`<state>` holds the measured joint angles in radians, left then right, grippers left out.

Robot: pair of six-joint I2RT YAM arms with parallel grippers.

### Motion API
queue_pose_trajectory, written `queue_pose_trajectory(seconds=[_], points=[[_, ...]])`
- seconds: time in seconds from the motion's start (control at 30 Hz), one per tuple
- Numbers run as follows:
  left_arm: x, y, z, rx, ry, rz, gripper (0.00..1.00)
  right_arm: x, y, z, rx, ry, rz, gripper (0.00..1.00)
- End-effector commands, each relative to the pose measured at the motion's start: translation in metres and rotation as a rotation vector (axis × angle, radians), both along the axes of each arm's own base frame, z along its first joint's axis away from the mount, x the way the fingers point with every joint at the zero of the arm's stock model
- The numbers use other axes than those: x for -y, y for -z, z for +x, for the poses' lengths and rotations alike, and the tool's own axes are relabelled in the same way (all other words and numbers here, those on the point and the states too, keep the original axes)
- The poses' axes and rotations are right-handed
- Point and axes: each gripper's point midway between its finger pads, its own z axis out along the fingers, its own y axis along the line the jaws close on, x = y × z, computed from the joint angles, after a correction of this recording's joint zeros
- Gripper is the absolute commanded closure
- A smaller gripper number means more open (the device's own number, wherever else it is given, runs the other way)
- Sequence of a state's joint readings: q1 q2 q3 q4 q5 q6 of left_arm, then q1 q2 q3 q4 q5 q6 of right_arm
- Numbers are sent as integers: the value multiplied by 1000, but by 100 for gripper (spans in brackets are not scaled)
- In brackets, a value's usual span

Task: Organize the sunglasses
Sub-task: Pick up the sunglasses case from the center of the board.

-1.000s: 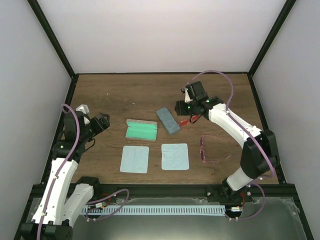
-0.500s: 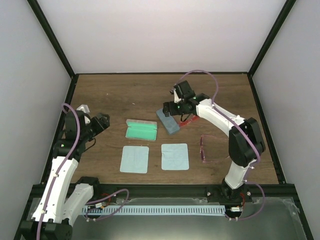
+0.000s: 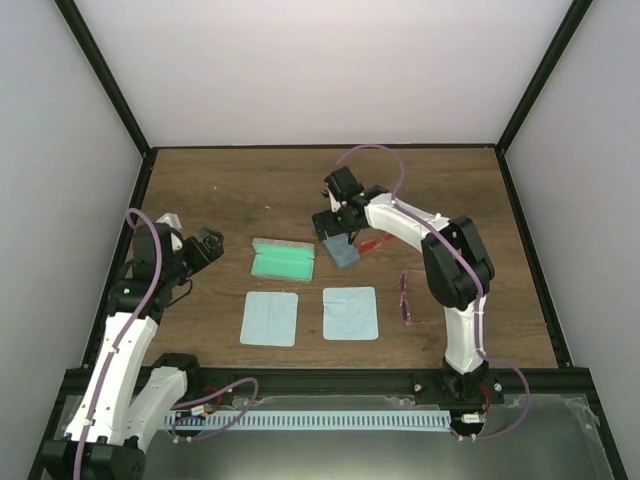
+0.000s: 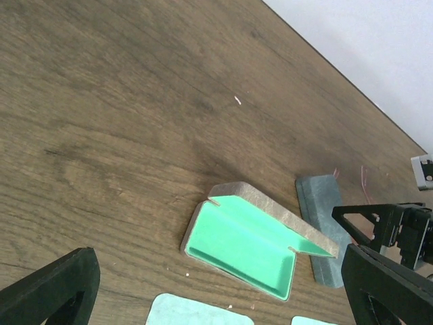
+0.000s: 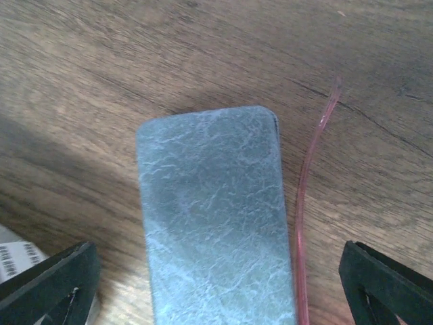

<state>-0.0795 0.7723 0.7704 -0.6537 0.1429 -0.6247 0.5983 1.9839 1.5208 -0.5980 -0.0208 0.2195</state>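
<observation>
Pincers both stand apart. Right pincer hovers above blue-grey case, red-orange sunglasses just beside it; left pincer near worktop's left edge.

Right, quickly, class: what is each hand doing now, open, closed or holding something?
Left hand: open, holding nothing.
Right hand: open, empty, poised over the closed blue-grey case.

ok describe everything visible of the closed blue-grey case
The blue-grey case is a closed oblong, rounded corners, mottled leather-like skin. It lies flat on the table, right of the open green-lined case. An arm of the red-orange sunglasses runs close along one long edge; contact unclear. The open right tool hovers above, not gripping.
</observation>
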Motion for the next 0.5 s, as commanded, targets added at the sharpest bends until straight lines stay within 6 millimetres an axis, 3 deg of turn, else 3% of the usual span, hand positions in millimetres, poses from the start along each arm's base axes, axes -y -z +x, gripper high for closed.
queue_pose_trajectory(seconds=[0.0, 0.47], points=[[2, 6, -5, -22, 20, 6, 0, -6, -7, 10, 38, -32, -24, 0], [-1, 11, -7, -38, 17, 35, 0, 2, 27, 5, -10, -43, -90, 0]])
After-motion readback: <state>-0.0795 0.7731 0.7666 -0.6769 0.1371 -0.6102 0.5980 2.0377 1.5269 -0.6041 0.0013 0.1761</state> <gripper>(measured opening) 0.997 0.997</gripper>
